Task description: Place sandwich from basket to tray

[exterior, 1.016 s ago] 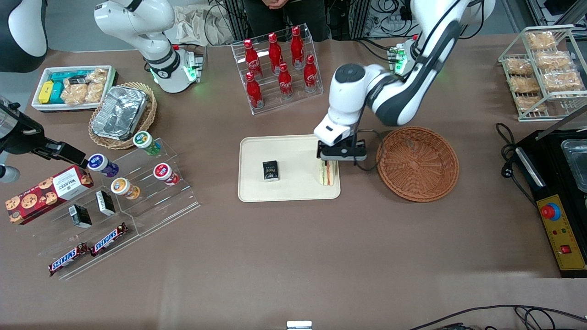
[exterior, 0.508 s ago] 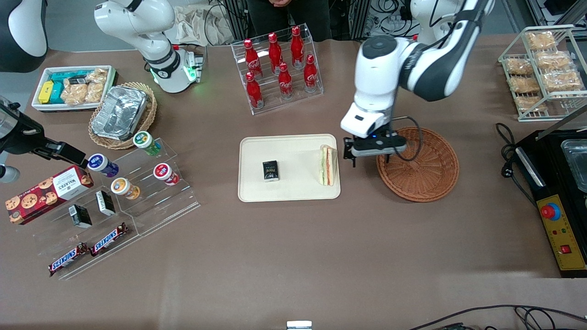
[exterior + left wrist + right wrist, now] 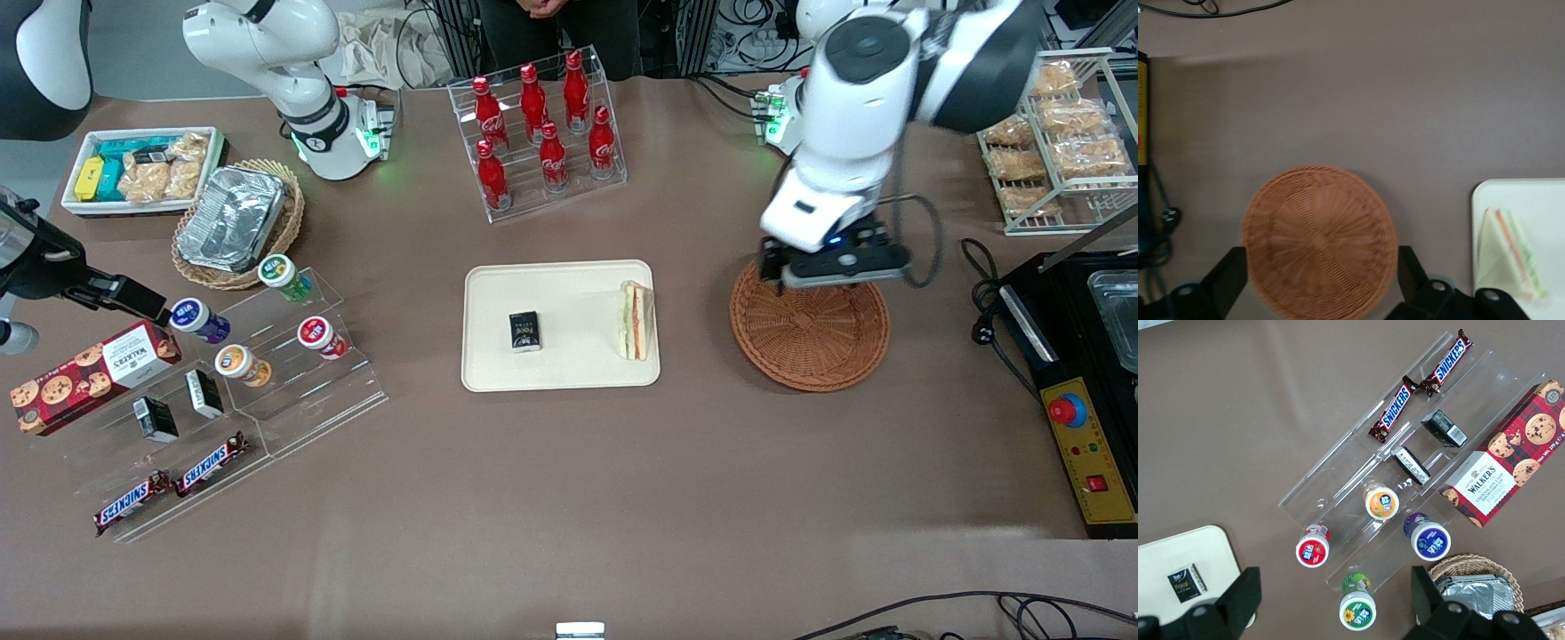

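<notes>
Brown tabletop (image 3: pixel 569 462) supports a cream rectangular tray (image 3: pixel 551 373) holding the triangular layered sandwich (image 3: pixel 636 322). Above the round reddish-brown wicker basket (image 3: pixel 813 342), the black two-finger gripper (image 3: pixel 836 271) hangs spread wide, holding nothing.

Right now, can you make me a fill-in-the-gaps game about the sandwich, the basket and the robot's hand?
1. The sandwich lies on the ____.
2. The round brown basket has ____ inside it.
3. The gripper hangs above the ____, with its fingers open.
4. On the tray, a small ____ box lies apart from the sandwich.

Missing words: tray; nothing; basket; black
</notes>
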Action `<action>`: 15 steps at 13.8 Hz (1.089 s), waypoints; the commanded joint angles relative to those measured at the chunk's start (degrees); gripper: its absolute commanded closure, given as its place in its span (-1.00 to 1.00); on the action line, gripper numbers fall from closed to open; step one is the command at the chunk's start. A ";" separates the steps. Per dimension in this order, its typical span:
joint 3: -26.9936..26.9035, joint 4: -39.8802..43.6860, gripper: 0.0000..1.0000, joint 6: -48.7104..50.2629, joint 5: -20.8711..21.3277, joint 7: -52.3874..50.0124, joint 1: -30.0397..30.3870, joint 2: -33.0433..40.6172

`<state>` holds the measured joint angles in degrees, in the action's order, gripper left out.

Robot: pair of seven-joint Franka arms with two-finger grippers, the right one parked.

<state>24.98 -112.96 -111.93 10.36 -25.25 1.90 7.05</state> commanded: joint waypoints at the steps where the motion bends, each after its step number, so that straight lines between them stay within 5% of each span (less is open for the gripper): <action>1: -8.15 -0.85 -1.00 3.11 -6.30 10.98 -2.40 4.72; 3: -12.14 0.02 -1.00 5.22 -6.85 15.14 -3.92 4.99; 10: -12.41 11.00 -1.00 12.86 -6.76 21.80 -3.74 -1.50; 15: -17.94 9.53 -1.00 14.28 -8.43 23.67 -4.10 0.94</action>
<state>9.52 -103.41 -99.84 3.40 -3.53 -1.61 6.46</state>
